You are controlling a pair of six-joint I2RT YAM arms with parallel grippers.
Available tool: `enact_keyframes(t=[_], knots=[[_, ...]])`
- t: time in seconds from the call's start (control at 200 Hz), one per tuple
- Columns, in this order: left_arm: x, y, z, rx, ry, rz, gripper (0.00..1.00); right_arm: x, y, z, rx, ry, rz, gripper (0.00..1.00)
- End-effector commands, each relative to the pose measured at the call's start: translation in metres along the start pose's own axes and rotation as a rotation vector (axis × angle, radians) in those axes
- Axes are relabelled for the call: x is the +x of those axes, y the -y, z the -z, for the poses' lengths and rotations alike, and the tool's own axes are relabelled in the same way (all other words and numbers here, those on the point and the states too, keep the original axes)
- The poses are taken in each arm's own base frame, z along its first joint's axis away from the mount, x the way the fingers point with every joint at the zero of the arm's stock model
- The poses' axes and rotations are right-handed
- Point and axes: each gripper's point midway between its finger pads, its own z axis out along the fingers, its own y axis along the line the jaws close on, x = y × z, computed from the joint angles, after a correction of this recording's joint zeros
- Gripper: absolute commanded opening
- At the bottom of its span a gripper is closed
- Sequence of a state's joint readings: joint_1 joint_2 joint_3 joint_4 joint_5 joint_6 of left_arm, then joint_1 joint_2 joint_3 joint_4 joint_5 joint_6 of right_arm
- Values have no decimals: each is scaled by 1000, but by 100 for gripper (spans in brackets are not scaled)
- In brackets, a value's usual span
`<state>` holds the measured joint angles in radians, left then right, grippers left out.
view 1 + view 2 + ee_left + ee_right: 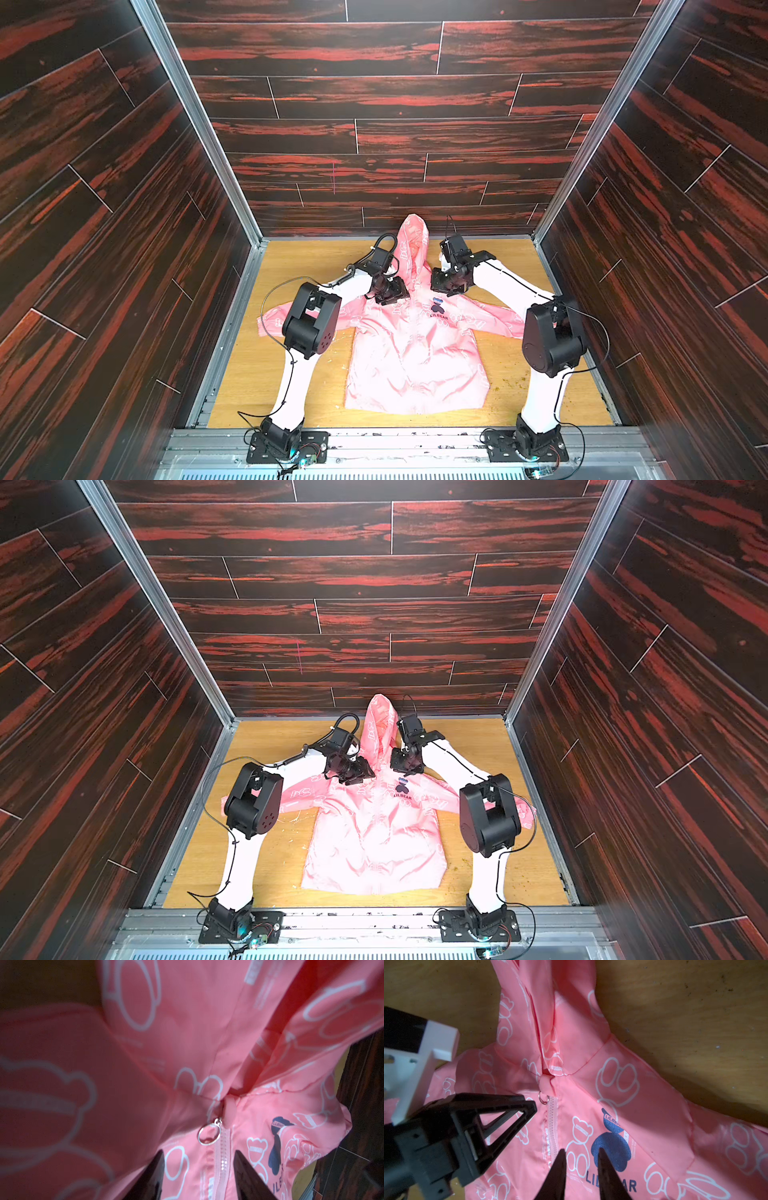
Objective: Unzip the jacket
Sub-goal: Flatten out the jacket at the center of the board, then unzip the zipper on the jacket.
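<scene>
One pink hooded jacket [415, 353] lies flat and face up on the wooden table [291, 395]. Its hood points to the far edge and its hem lies near the front edge, where the two arm bases stand. One sleeve reaches toward each side edge.

One zipper [223, 1147] runs down the middle of the jacket. Its long axis goes from the collar straight toward the front edge, and it looks closed along its whole length. One small metal ring pull [208, 1133] hangs at the top of the zipper, right under the collar.

There are two grippers, both over the upper chest. The left gripper [198, 1153] is the nearer one. Its jaws stand moderately wide with the zipper tape between them and hold nothing. The ring lies just past its fingertips, on the hood side.

The right gripper [581, 1150] hovers higher above the chest, between the zipper and the one dark bear logo [610, 1147]. Its jaws are only narrowly apart and hold nothing.

Judging from this, the left gripper would need to reach slightly toward the hood to catch the ring. The pull would then run along the zipper toward the front edge.
</scene>
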<state>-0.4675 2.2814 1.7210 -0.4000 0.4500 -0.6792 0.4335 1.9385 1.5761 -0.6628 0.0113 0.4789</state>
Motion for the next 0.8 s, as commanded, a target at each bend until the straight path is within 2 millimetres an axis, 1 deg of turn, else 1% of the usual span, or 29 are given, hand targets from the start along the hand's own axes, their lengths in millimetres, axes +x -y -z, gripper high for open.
enact_keyframes(t=[0.0,0.155,0.22,0.235,0.271,0.366,0.491,0.611,0.792], knots=[[3,-7,-10,-53,-23,35,52,-3,-5,20,-24,36,21,28],[3,-2,-17,-86,-35,7,50,-3,-3,17,-20,36,25,29],[0,-3,-17,-117,-29,-6,48,-3,-3,16,-25,35,25,28],[5,-7,-17,-139,-48,0,48,-2,-3,15,-26,33,25,28],[6,-7,-18,-154,-53,-7,47,-2,-3,15,-28,34,25,28],[5,-3,-18,-173,-49,-37,46,-2,-2,13,-28,35,26,28],[2,7,-15,-151,-36,-56,46,-2,2,10,-25,41,22,28],[-1,13,-15,-135,-28,-56,47,-3,5,2,-46,36,2,29],[0,15,-23,-129,-51,-33,48,-2,7,-14,-90,13,-32,29]])
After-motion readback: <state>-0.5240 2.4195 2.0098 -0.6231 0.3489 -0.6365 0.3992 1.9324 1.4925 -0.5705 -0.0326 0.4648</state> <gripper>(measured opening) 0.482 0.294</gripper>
